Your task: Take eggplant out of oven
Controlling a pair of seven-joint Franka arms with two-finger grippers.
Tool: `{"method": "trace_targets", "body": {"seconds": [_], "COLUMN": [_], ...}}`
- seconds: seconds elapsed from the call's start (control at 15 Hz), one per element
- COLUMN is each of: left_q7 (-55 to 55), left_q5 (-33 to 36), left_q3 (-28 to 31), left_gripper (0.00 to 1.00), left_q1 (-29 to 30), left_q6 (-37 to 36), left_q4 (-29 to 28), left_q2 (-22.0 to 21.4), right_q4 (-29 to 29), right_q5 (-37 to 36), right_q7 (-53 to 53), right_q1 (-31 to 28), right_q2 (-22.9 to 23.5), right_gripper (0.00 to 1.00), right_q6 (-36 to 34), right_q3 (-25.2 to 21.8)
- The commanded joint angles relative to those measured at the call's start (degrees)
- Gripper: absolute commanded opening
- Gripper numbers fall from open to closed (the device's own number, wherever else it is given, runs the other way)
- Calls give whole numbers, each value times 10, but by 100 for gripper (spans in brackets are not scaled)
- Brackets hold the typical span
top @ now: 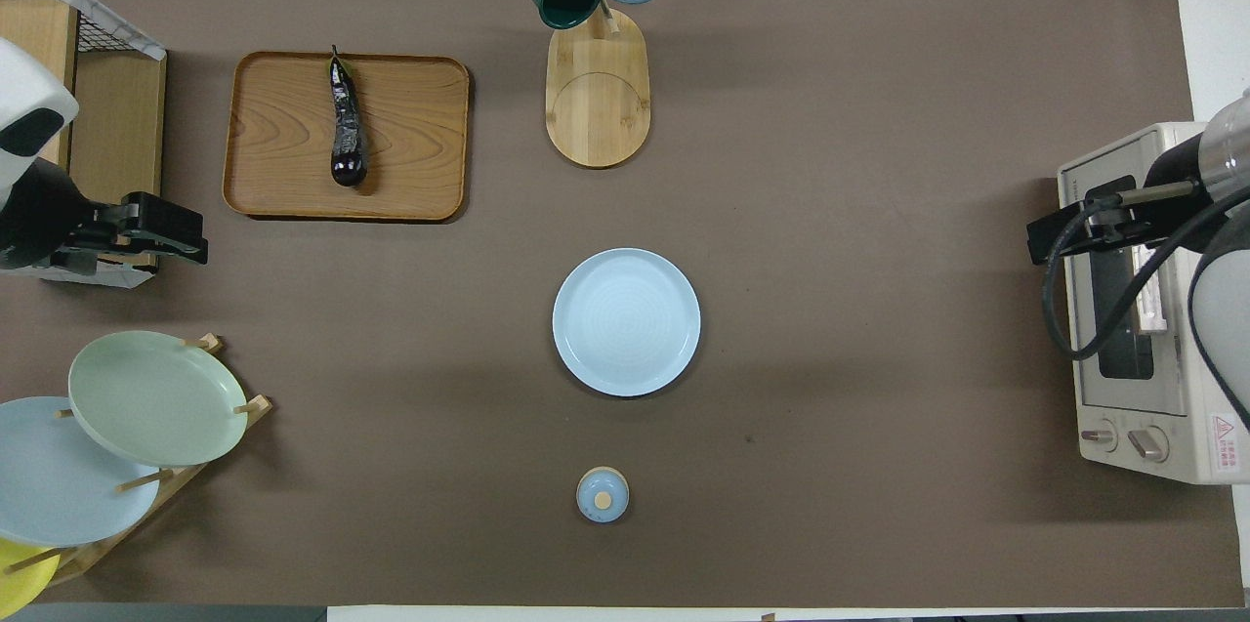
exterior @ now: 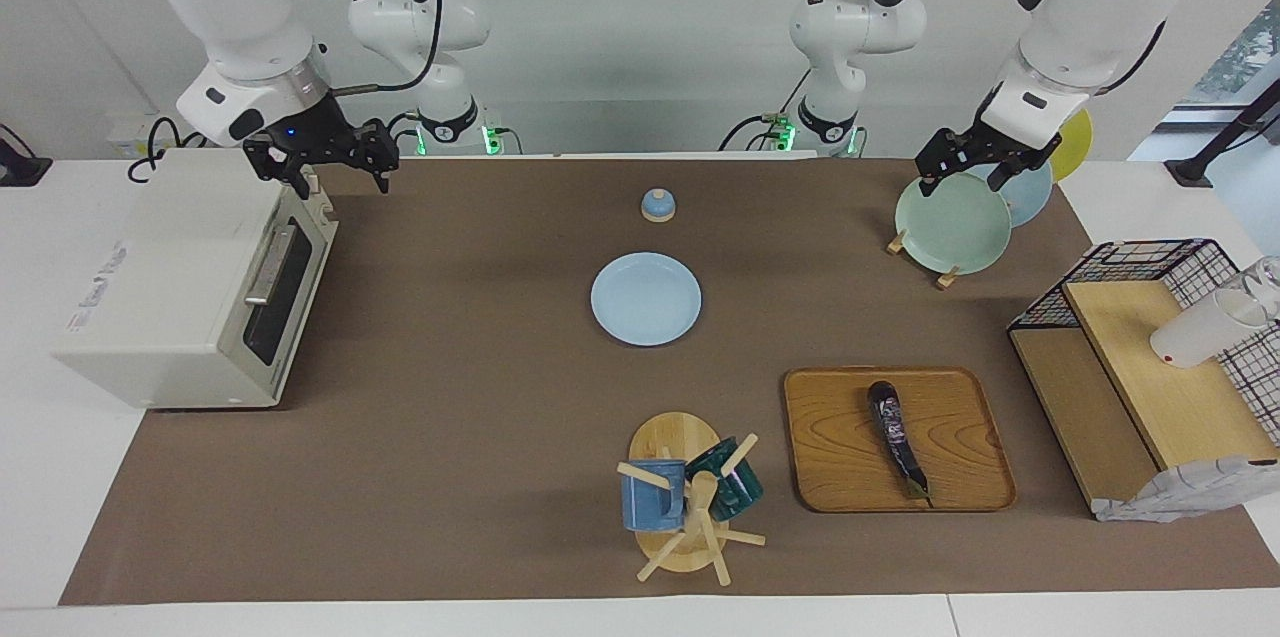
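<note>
Your right gripper is hovering over the top corner of the oven, fingers spread and gripping nothing. The oven's door is sitting closed at the right arm's end of the table. The blue plate is lying mid-table. The eggplant is lying on the wooden tray, well apart from the oven. Your left gripper is hanging over the table between the tray and the plate rack, parted and empty.
</note>
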Motion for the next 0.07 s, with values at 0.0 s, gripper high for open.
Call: {"method": "trace_targets", "body": {"seconds": [0.0], "left_q7": [-5], "left_q5": [-4], "left_q3": [8], "left_gripper": [100], "left_q1": [-6], "left_q6": [-10], "left_q4": [-2], "left_q2": [-8], "right_q4": [-11], "right_q5": [14], "right_q7": [1], "right_q1": [-7], "right_q2": [-8], "right_gripper": [100], "right_q6": [7], "right_q3": [2]}}
